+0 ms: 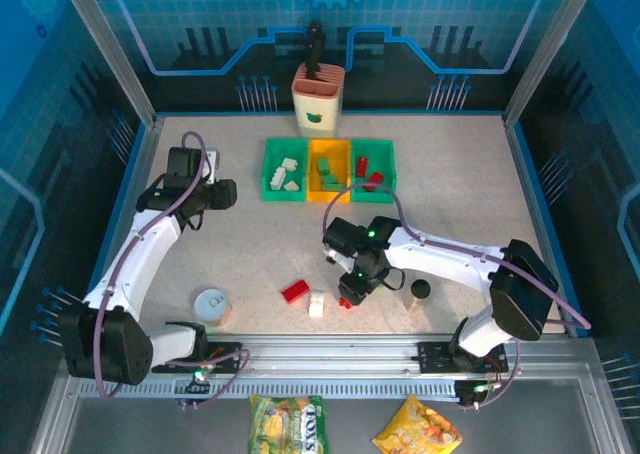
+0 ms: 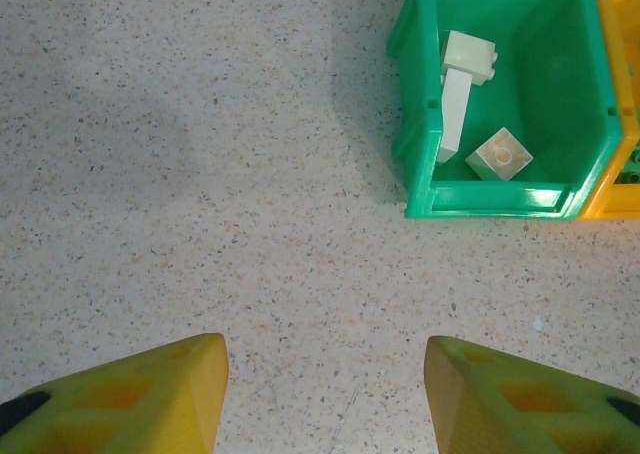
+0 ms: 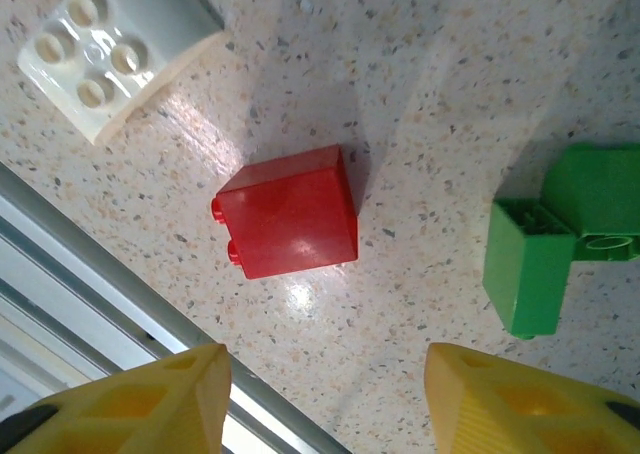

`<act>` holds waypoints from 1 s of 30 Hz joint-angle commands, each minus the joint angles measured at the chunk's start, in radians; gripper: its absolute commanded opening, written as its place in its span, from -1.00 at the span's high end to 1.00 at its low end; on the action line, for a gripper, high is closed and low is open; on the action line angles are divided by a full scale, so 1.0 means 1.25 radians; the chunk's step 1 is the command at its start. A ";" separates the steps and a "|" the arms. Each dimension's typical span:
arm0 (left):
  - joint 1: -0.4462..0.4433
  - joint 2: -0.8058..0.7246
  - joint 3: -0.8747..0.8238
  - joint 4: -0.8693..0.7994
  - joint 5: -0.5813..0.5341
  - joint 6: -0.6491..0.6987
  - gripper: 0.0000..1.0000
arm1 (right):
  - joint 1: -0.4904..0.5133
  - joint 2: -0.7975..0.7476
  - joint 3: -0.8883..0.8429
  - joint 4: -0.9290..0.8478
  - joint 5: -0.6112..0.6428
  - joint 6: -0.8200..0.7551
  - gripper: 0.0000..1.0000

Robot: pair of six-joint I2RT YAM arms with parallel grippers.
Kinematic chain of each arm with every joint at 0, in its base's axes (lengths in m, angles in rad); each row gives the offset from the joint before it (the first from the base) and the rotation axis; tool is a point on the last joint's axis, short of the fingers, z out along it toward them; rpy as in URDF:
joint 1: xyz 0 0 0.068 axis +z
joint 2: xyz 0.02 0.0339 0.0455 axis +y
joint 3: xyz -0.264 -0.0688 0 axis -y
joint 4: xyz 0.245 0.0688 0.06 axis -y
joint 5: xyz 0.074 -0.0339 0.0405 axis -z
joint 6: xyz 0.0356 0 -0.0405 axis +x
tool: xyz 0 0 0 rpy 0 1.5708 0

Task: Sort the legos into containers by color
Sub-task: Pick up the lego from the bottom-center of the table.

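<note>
Three containers stand in a row at the back: a green bin with white legos, a yellow-orange bin with green ones, and a green bin with red ones. My right gripper hangs open low over the front of the table. Ahead of its fingertips a red brick lies on its side, with a white brick and a green brick nearby. Another red brick and the white brick lie to its left. My left gripper is open over bare table, beside the green bin of white legos.
A cream-and-orange cup stands behind the bins. A round silver-topped tin sits front left and a black-capped bottle right of my right gripper. The table's metal front rail runs close by the red brick.
</note>
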 commanded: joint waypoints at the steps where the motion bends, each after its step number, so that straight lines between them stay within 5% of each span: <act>1: 0.007 -0.015 -0.002 0.001 0.016 -0.017 -0.11 | 0.017 0.038 0.026 -0.040 0.039 0.008 -0.14; 15: 0.007 -0.014 -0.005 0.005 0.007 -0.015 -0.11 | 0.088 0.163 0.117 -0.032 0.058 -0.004 -0.39; 30: 0.007 -0.015 -0.004 0.003 0.008 -0.016 -0.11 | 0.098 0.249 0.084 0.021 0.060 0.005 -0.37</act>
